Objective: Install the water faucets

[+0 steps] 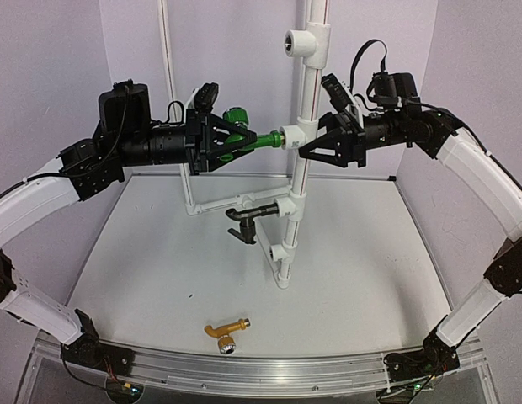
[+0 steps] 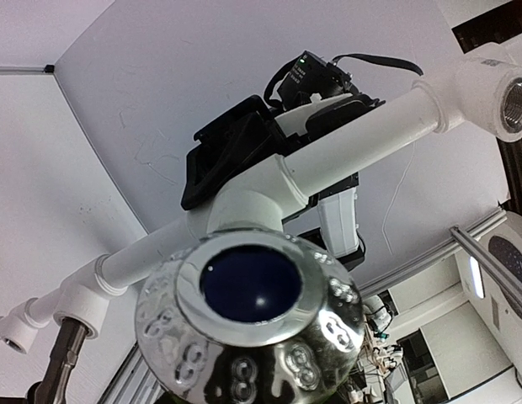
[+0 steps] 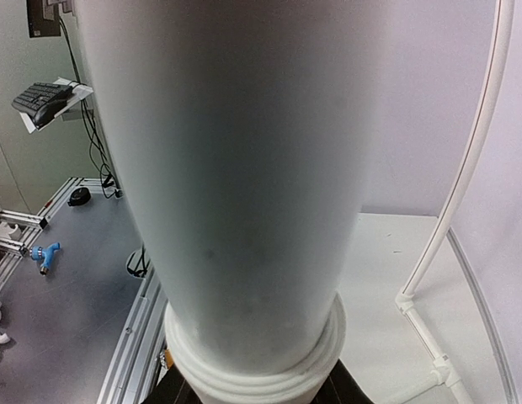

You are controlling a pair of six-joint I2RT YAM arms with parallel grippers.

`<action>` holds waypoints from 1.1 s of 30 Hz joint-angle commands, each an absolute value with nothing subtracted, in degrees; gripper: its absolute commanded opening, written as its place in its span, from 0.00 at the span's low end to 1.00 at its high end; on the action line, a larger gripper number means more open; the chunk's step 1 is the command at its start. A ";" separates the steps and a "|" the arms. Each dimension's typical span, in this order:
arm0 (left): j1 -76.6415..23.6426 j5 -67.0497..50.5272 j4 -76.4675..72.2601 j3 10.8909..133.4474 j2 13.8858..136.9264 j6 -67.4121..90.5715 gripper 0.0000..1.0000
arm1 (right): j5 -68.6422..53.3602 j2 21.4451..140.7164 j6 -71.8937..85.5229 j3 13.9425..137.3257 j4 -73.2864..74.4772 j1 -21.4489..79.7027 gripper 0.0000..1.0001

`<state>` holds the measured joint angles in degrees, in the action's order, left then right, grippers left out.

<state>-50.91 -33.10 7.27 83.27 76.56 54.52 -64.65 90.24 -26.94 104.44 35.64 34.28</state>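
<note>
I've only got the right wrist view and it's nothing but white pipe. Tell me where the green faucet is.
Observer: The left gripper holds the green faucet, with its threaded end at the middle tee on the vertical pipe.
Operator: Report the right gripper.
Observer: The right gripper is closed on that pipe, on the side opposite the faucet.
Operator: Say what's left to install.
Observer: The golden-orange faucet lies loose on the table, near its front edge.
</note>
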 commanded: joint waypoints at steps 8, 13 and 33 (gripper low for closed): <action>-52.10 -33.17 6.11 83.51 76.18 41.56 0.00 | -64.83 90.54 -26.13 103.69 32.25 36.95 0.00; -52.23 -30.94 9.98 84.89 77.06 32.28 0.00 | -65.91 90.53 -25.06 103.80 32.26 37.10 0.00; -61.23 -16.38 19.92 87.71 79.51 -15.71 0.00 | -66.87 91.05 -23.73 103.15 32.26 37.36 0.00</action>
